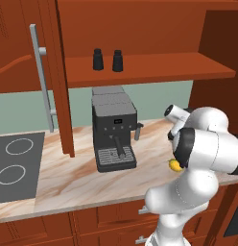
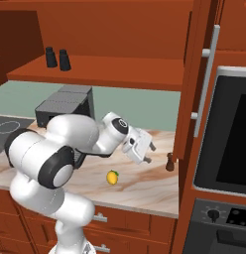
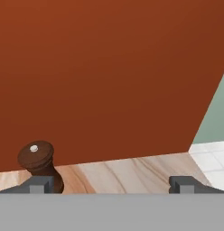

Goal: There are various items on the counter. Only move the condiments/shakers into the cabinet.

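Two shakers (image 1: pixel 107 60) already on the cabinet shelf (image 1: pixel 154 67), mill (image 2: pixel 169 162) on the table (image 2: pixel 145 183) against the cabinet side panel (image 3: pixel 109 76) — jaws open, empty, mill off-centre by one fingertip — risk: clipping and toppling it.

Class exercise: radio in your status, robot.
Gripper open, empty, aimed at brown mill on the counter. Two black shakers already on cabinet shelf. Lemon stays put. Path not clear: mill in line with left finger.

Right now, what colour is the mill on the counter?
Dark brown, with a small pale dot on its knob; the mill shows best in the hand view.
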